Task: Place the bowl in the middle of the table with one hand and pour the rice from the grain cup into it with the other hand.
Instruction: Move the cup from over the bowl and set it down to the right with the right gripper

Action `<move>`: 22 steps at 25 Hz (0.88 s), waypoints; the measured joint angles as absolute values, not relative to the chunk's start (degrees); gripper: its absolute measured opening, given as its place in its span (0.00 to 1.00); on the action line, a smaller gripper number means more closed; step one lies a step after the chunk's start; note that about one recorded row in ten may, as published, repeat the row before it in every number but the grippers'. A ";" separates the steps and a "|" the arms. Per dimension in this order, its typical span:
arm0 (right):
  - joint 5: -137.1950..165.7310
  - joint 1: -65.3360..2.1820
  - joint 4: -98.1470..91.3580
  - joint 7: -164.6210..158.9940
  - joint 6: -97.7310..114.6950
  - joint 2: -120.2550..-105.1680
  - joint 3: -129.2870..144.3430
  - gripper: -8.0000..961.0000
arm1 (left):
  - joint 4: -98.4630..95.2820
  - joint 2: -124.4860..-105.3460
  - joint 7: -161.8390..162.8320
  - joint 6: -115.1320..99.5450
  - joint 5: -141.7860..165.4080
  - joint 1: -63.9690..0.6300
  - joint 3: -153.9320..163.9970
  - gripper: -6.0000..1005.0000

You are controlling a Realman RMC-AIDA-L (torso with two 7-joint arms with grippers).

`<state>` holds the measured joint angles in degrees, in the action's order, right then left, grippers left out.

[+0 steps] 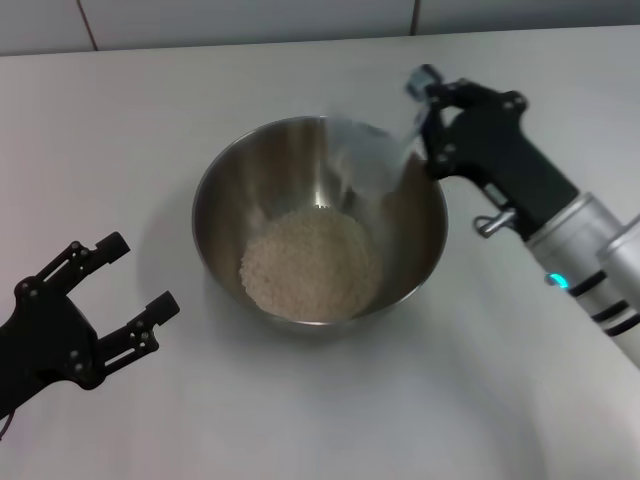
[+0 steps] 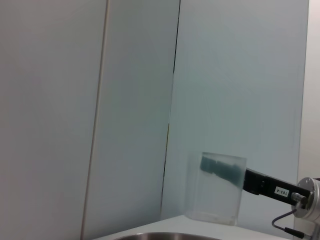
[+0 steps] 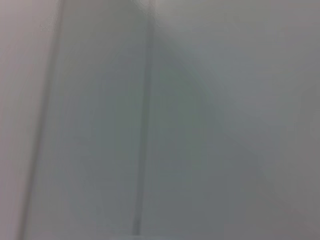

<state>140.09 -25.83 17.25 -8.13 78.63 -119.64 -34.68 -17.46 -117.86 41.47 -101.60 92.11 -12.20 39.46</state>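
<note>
The steel bowl (image 1: 225, 190) stands in the middle of the white table (image 1: 130, 120) with a pale heap of rice (image 1: 310, 262) in its bottom. My right gripper (image 1: 426, 120) is shut on the clear grain cup (image 1: 375, 155) and holds it over the bowl's far right rim. In the left wrist view the cup (image 2: 216, 192) looks empty, with a dark finger (image 2: 220, 169) showing through it and the bowl's rim (image 2: 165, 235) just below. My left gripper (image 1: 140, 273) is open and empty at the near left, apart from the bowl.
A pale tiled wall (image 1: 250, 20) runs behind the table's far edge. The right wrist view shows only that blurred wall (image 3: 160, 120). The right arm's silver wrist (image 1: 590, 260) reaches in from the right side.
</note>
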 joint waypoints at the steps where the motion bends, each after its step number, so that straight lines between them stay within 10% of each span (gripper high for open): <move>1: 140.09 -25.20 17.16 -8.16 78.79 -119.64 -36.12 0.03 | -17.46 -117.86 41.47 -101.60 92.11 -12.20 39.46 0.86; 22: 139.31 -19.46 11.20 -9.42 77.51 -119.74 -51.81 0.03 | -17.23 -117.86 41.13 -102.10 92.11 -12.24 39.55 0.86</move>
<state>139.31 -19.46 11.20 -9.42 77.51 -119.74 -51.81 -17.23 -117.86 41.13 -102.10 92.11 -12.24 39.55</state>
